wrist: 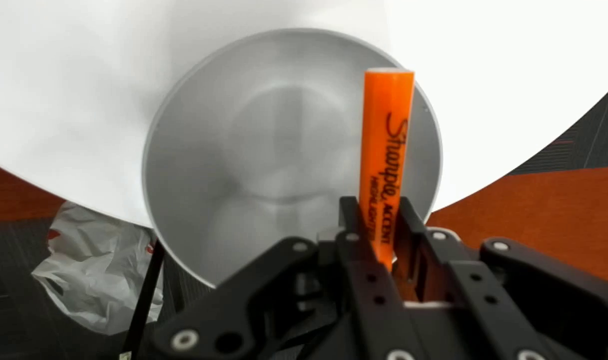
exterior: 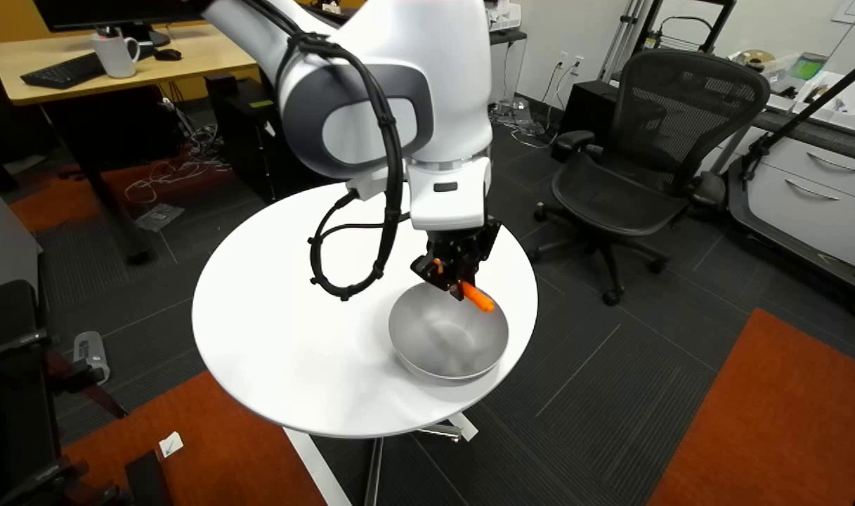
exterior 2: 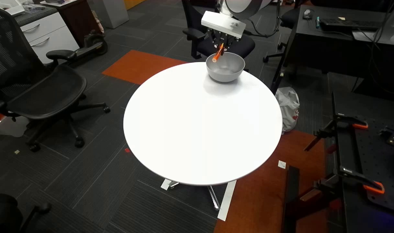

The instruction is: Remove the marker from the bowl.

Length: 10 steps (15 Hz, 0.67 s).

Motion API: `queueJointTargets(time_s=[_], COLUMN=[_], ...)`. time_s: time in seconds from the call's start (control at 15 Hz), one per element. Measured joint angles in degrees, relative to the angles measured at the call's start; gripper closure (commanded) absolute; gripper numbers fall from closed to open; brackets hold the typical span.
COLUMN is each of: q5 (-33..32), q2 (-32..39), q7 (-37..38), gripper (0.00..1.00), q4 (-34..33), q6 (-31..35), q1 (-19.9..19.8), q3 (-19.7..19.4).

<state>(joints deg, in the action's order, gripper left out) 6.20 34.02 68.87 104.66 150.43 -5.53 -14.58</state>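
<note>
The orange marker (exterior: 478, 297) is held between the fingers of my gripper (exterior: 455, 280). In the wrist view the marker (wrist: 386, 130) stretches out past the fingertips (wrist: 376, 205), its printed side facing the camera. Its lower end is partly hidden between the fingers. The grey bowl (exterior: 445, 344) stands upright on the white table. In both exterior views the marker is tilted and at about the height of the bowl's rim or above it; the exact gap is hard to tell. The bowl (wrist: 284, 145) looks empty inside in the wrist view. It also shows in an exterior view (exterior 2: 225, 74).
The round white table (exterior: 294, 330) carries the bowl near its edge. A black mesh chair (exterior: 631, 161) stands on the floor beside the table. A plastic bag (exterior 2: 287, 108) lies on the floor by the table. A desk (exterior: 209, 49) stands behind the arm.
</note>
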Motion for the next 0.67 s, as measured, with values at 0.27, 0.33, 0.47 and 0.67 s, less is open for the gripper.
queueJointTargets(time_s=[0.27,0.33,0.47,0.67], q5=[-3.7,-4.6,-6.6,-9.6], q2=[-5.3,-6.3,-7.5,-8.2], q7=[0.0,0.0,0.0,-0.1], gripper=[0.95,0.95,0.95,0.95], q4=[7.4,8.9,11.2,13.4], q6=[3.6,3.8,3.8,3.8], q1=[3.6,4.6,6.5,9.5], q3=[-0.6,-0.6,-0.5,-0.4])
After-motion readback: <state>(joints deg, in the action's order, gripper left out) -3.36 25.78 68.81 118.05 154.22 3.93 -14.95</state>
